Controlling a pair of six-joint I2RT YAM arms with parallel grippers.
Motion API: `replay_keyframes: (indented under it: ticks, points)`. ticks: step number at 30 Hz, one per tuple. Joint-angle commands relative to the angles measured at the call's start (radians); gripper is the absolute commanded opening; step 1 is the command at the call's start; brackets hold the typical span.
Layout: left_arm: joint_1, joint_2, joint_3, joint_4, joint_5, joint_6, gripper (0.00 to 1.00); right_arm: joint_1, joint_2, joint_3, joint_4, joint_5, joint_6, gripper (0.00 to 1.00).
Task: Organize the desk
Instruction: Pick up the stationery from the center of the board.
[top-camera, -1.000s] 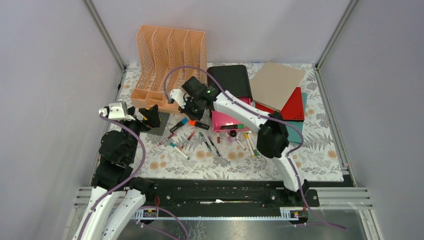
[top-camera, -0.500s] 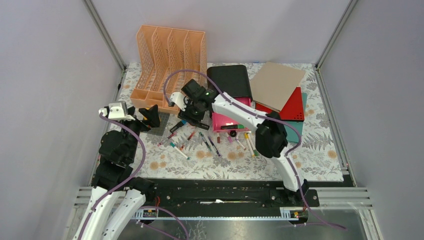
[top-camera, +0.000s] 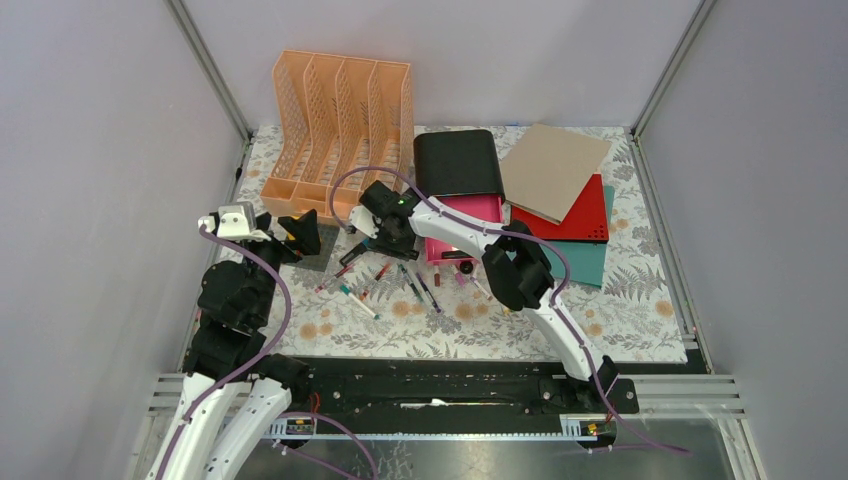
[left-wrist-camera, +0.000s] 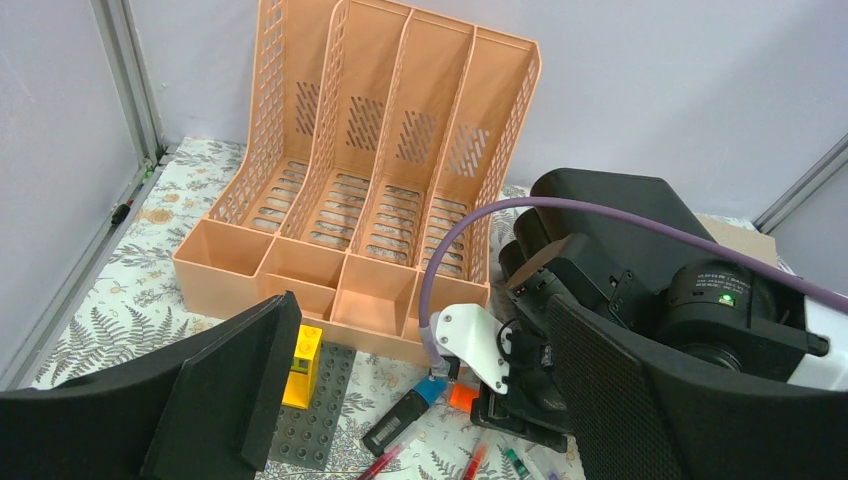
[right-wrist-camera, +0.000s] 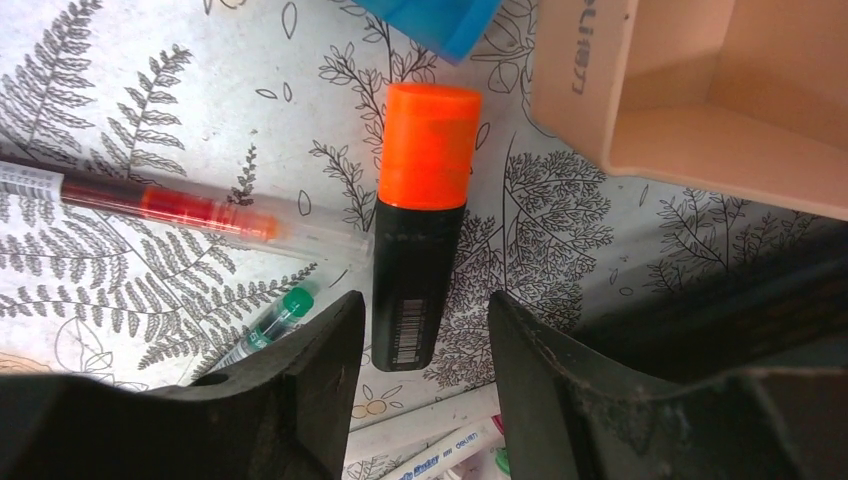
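2 sets of fingers: right fingers (right-wrist-camera: 310, 390) stand part-open and hold nothing; left fingers (left-wrist-camera: 230, 390) are spread wide and empty
Landmark: orange file rack (top-camera: 335, 120), upright on the bench (top-camera: 640, 300)
Bench state: cluttered, with loose pens strewn in front of the rack
Target, as I judge it: orange highlighter (right-wrist-camera: 420, 220), flat on the bench just in front of the rack's low front corner
Key relation: the highlighter's black barrel lies directly between the right fingers, 1 finger on each side, with slim gaps showing and no squeeze yet
Long axis: cap end nearer the rack's corner, tail end farther, so the barrel crosses the fingers' closing line squarely
Nearer arm: the right, poised over the target; the left fingers hover off the rack's other end, well apart from the highlighter
Neighbours: red pen (right-wrist-camera: 200, 215) and green-capped pen (right-wrist-camera: 285, 305) lie just beside the barrel on the side away from the rack, and a close could catch them
Changed since 1 second ago: the right wrist has come down onto the pens in front of the rack and its elbow has folded in; the left arm has not moved
Next move, likely: close on the barrel, then lift
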Motion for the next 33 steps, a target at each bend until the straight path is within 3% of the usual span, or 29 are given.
replay_keyframes:
  ticks: [1,6,15,22,27,33]
  points:
    - [0.010,0.000,0.006,0.054,0.022,-0.002,0.99,0.008,0.009,0.041,-0.009,0.014,-0.018,0.55]
    - [0.011,-0.001,0.006,0.054,0.025,-0.003,0.99,0.008,0.031,0.040,-0.009,-0.026,-0.010,0.55]
    - [0.015,0.001,0.006,0.055,0.031,-0.004,0.99,0.006,0.084,0.088,-0.009,-0.095,0.014,0.45]
    - [0.022,-0.001,0.006,0.057,0.039,-0.006,0.99,0.007,0.113,0.111,-0.009,-0.105,0.024,0.27]
    - [0.026,-0.002,0.006,0.058,0.042,-0.007,0.99,0.008,0.116,0.089,0.022,-0.067,0.028,0.01]
    - [0.030,-0.001,0.004,0.059,0.047,-0.009,0.99,0.007,-0.004,-0.008,0.129,-0.048,0.029,0.00]
